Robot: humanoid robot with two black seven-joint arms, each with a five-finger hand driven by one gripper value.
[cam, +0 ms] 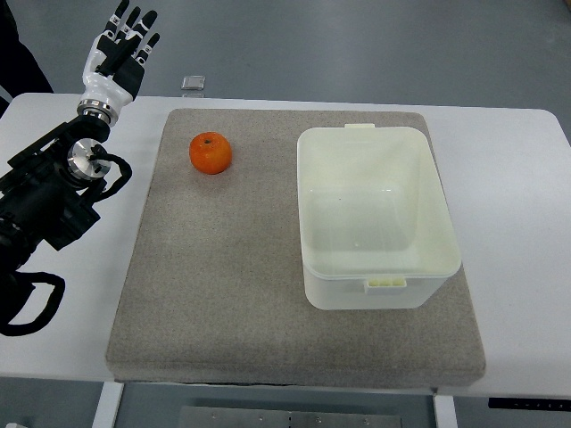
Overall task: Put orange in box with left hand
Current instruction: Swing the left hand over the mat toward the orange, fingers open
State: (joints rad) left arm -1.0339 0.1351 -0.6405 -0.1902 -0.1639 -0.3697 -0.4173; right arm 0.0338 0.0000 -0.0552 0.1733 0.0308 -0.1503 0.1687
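On the grey felt mat point(268, 303) we are seeing a round, glossy orange fruit point(211, 153) sitting upright, left of the empty white plastic box point(379, 285). We are holding our black-and-white left hand point(120, 49) well apart from it, beyond the table's point(517, 178) far-left corner, fingers point(134, 22) spread and grasping nothing. We are reading no writing anywhere.
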